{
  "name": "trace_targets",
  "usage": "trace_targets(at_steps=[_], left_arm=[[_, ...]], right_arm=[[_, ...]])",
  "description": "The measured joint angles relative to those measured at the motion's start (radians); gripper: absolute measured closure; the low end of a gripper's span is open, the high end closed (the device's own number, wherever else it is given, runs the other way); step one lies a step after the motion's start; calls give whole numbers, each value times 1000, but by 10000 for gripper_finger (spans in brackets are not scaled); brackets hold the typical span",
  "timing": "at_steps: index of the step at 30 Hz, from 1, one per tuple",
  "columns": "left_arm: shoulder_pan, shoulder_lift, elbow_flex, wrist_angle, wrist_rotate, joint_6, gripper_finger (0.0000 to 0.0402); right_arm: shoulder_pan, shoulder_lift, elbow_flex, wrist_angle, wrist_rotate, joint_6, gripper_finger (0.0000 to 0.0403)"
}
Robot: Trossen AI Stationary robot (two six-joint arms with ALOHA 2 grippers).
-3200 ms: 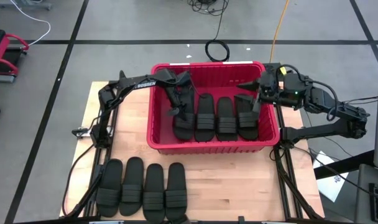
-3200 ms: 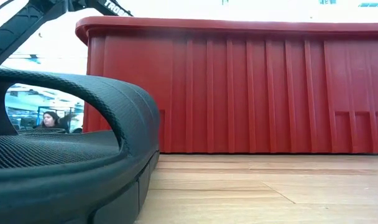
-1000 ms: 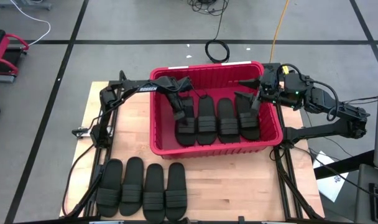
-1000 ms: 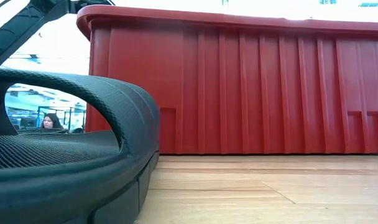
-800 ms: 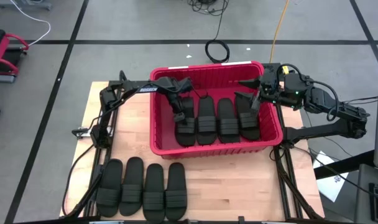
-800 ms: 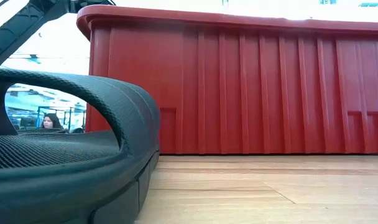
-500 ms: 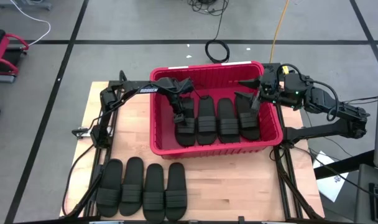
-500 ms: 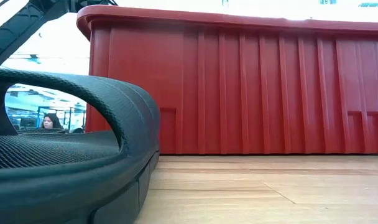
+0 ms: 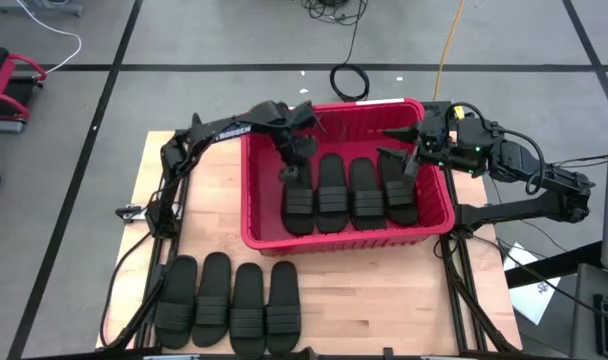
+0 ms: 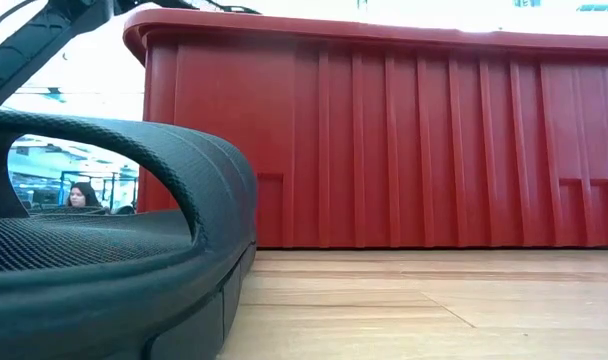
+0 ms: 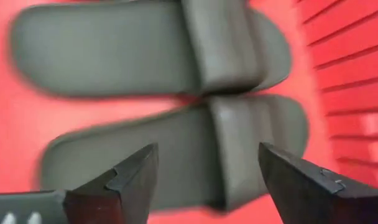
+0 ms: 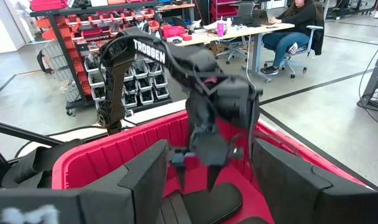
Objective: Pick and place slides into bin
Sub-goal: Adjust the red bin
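four slides (image 9: 229,304) lay side by side on the table's near edge, long axes pointing toward the bin (image 9: 248,205), nearer the left arm. the left gripper (image 9: 292,172) hung open and empty above four slides in the bin. the right gripper (image 9: 408,162) waited open over the bin's right end.

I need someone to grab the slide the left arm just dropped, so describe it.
Look in the red bin on the table. Four black slides lie in a row inside; it is the leftmost slide, directly under the open left tool and nearest the bin's left wall.
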Motion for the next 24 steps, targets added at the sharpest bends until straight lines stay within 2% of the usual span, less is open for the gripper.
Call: trace_targets(at_steps=[3, 5, 13, 14, 24], left_arm=[[22, -6, 67, -65, -115, -1, 168], [45, -25, 77, -83, -155, -9, 198], [163, -65, 79, -216, -260, -78, 375], [177, -65, 79, -224, -271, -96, 388], [238, -66, 78, -221, -363, -121, 399]], right_arm=[[0, 0, 0, 0, 0, 0, 181], [0, 0, 0, 0, 0, 0, 181], [0, 0, 0, 0, -1, 0, 181], [0, 0, 0, -1, 0, -1, 181], [0, 0, 0, 1, 0, -26, 181]])
